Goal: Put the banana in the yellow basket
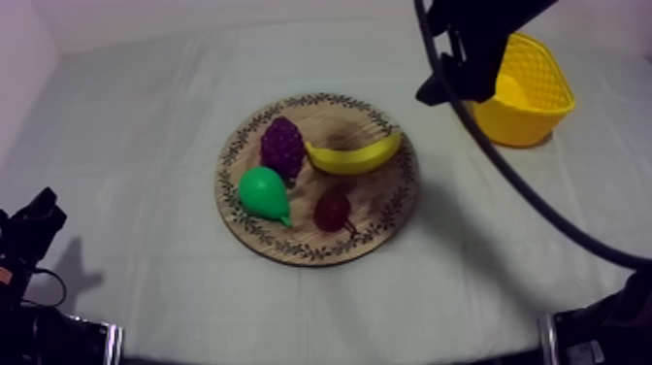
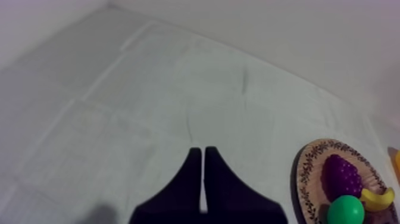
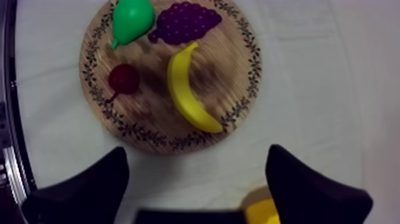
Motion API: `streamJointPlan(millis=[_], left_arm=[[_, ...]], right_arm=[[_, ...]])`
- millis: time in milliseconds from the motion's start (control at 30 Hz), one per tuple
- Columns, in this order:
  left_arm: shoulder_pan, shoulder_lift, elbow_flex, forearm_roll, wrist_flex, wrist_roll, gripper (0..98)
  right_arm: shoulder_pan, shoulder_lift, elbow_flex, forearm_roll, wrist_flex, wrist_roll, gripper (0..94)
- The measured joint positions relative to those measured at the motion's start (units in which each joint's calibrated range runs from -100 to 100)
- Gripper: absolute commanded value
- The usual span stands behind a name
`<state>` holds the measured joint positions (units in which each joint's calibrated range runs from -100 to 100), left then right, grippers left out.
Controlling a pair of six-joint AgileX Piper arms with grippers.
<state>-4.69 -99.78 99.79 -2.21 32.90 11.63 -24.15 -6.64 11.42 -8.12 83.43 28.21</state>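
Right fingers [image 3: 89, 186] spread wide, left fingers [image 2: 186, 190] pressed together, above creased grey-white cloth [image 1: 146, 146].

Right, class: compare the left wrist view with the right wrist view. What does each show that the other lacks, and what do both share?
The left wrist view adds the left gripper, shut to a narrow wedge, over bare cloth. The right wrist view adds the right gripper, open, short of the wooden board. Both show the board, grapes, pear and banana.

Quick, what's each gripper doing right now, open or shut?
Left gripper: shut, holding nothing.
Right gripper: open, holding nothing.
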Motion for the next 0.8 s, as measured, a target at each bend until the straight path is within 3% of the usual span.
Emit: streamJointPlan(millis=[800], left_arm=[[0.0,0.0,0.0,0.00,0.0,0.0,0.1]], right_arm=[[-3.4,22.3,-4.6,1.9,-4.3,2.9,63.3]])
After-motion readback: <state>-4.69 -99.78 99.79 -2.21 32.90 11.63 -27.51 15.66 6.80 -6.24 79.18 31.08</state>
